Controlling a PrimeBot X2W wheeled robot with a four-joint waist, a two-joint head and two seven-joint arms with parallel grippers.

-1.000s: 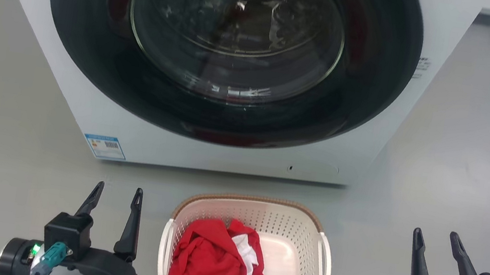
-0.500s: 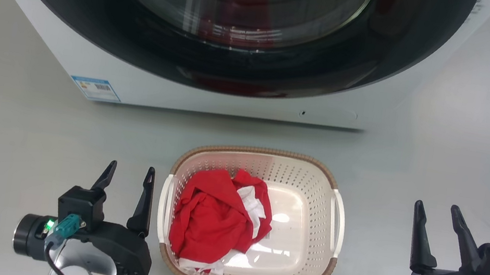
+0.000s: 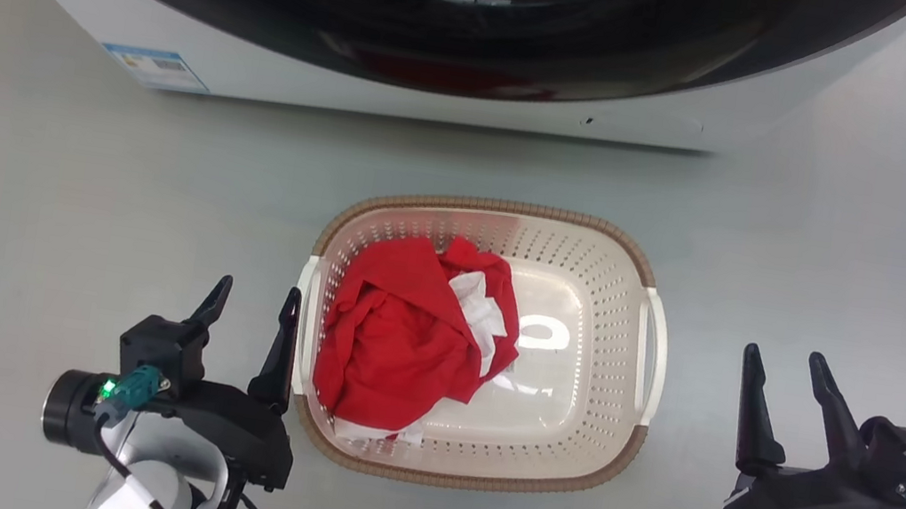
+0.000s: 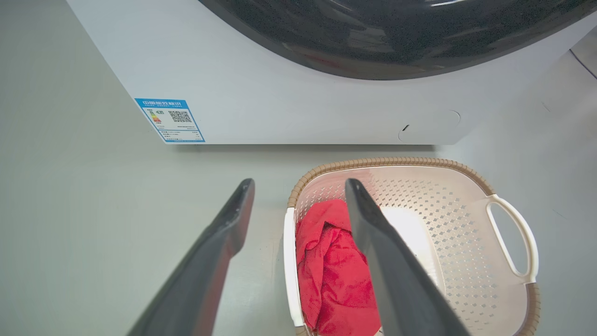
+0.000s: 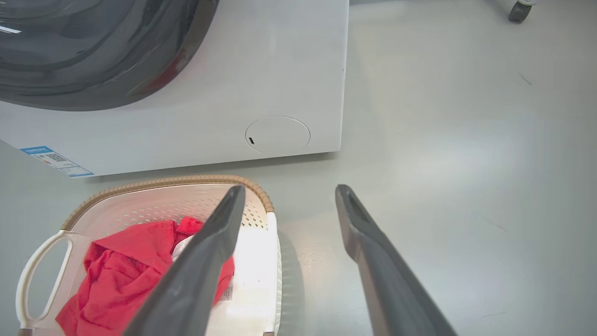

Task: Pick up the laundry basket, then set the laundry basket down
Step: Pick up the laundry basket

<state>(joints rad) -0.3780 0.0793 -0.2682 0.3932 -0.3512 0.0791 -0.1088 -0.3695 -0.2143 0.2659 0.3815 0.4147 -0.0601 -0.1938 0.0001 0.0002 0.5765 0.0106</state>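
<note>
My left tool [image 3: 258,288] and right tool [image 3: 783,356] gape empty; grab the laundry basket [image 3: 496,206] unevenly and I risk tipping it.

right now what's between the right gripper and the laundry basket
Just bare grey floor: in the head view the right gripper stands apart from the laundry basket, nothing lying in the gap.

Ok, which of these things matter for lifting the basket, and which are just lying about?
For the job:
- basket
- left gripper, open, close by the basket's left side
- right gripper, open, off to its right

Just there:
- washer
- label on the washer
- red cloth, lying in the basket
- caster
</note>
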